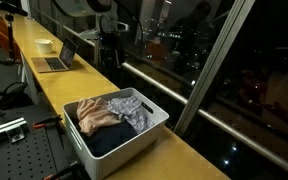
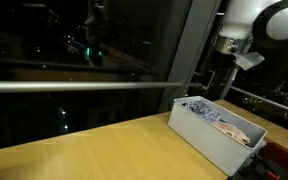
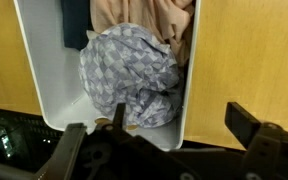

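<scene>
A white plastic bin (image 3: 46, 75) stands on the wooden table and holds clothes: a grey patterned cloth (image 3: 129, 70), a beige cloth (image 3: 134, 12) and a dark blue cloth (image 3: 74, 20). My gripper (image 3: 179, 113) is open and empty. It hangs above the bin's end, with its fingers above the bin's rim, touching nothing. The bin shows in both exterior views (image 1: 124, 152) (image 2: 199, 135), with the gripper (image 1: 109, 48) (image 2: 217, 80) well above the table beyond it. The beige cloth (image 1: 94, 118) lies on top beside the grey one (image 1: 132, 108).
An open laptop (image 1: 59, 57) and a small bowl (image 1: 44, 45) sit farther along the table (image 1: 179, 150). A window wall with a metal rail (image 2: 84, 85) runs along the table's edge. A perforated metal bench (image 1: 14, 150) stands beside the table.
</scene>
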